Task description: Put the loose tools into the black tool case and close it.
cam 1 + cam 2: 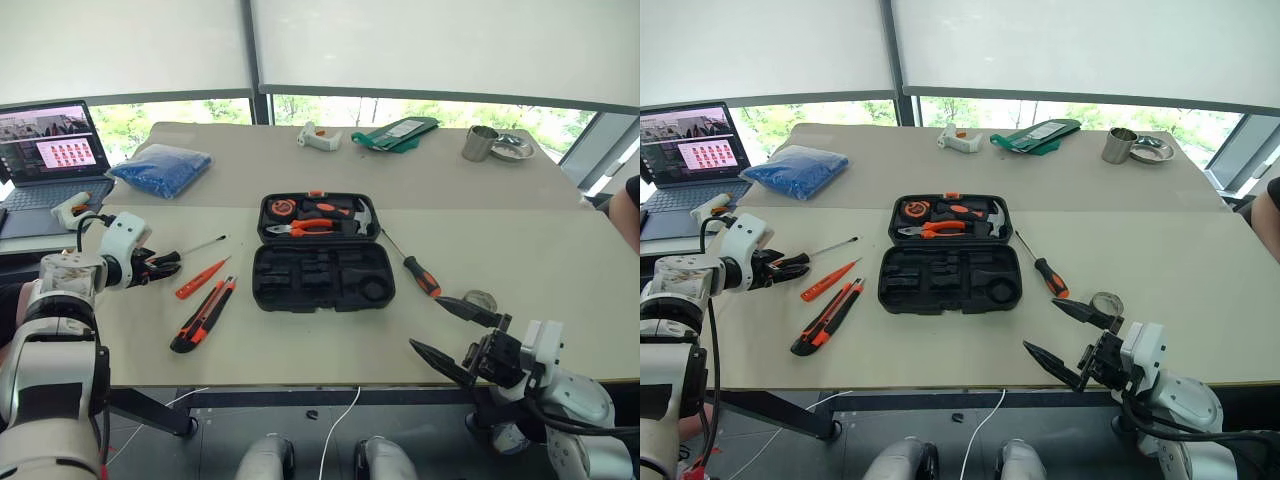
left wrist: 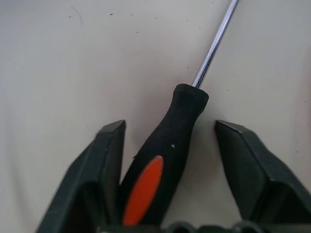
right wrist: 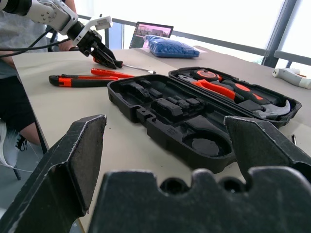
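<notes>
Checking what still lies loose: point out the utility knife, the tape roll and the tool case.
utility knife (image 1: 203, 316), left eye view, mid-handle.
tape roll (image 1: 481, 299), left eye view, its rim.
tool case (image 1: 322, 279), left eye view, lower tray.

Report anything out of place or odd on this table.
Nothing damaged or spilled. The black tool case lies open while its tools sit loose around it: utility knife, tester screwdriver, one screwdriver to its right, another between the left gripper's fingers.
</notes>
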`<move>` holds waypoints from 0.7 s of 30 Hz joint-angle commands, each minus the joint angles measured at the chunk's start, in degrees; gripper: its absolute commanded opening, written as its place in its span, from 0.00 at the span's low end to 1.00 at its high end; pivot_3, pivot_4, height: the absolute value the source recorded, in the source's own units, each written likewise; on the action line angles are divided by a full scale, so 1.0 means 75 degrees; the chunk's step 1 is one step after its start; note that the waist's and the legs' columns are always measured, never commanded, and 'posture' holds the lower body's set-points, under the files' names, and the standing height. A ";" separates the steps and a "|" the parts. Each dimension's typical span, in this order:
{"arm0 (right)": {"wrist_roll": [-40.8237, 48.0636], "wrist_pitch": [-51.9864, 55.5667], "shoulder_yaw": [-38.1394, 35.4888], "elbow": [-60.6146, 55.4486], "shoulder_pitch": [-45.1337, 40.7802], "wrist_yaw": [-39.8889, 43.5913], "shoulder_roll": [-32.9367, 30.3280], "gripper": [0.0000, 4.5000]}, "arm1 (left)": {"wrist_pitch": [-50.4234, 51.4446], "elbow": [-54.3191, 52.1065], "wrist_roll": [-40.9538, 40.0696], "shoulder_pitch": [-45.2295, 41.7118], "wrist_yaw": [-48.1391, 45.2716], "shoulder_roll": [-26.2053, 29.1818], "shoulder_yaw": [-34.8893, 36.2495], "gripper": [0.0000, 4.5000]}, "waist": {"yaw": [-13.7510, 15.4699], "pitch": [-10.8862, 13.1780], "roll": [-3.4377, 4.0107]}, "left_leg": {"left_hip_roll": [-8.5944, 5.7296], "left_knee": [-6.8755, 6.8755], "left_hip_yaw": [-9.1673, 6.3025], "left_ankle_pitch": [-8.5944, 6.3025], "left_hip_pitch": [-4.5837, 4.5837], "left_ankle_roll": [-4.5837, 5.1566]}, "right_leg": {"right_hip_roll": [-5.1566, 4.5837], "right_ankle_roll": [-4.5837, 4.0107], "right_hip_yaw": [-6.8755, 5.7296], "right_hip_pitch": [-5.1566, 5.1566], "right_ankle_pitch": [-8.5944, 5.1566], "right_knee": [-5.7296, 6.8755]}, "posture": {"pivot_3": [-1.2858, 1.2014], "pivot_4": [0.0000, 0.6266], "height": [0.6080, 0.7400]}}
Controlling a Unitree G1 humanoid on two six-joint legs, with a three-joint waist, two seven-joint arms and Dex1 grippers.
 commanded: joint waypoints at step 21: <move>0.0290 0.1235 -0.1064 0.0821 -0.1840 -0.0607 -0.1378 1.00 | -0.1521 -0.3570 0.0494 -0.0521 -0.1628 -0.2565 -0.1409 0.20 | 0.0194 0.0008 -0.0009 | -0.0009 0.0137 -0.0004 -0.0027 -0.0080 0.0059 | -0.0003 -0.0029 0.0001 -0.0007 0.0049 0.0008 | 0.52 0.24 1.00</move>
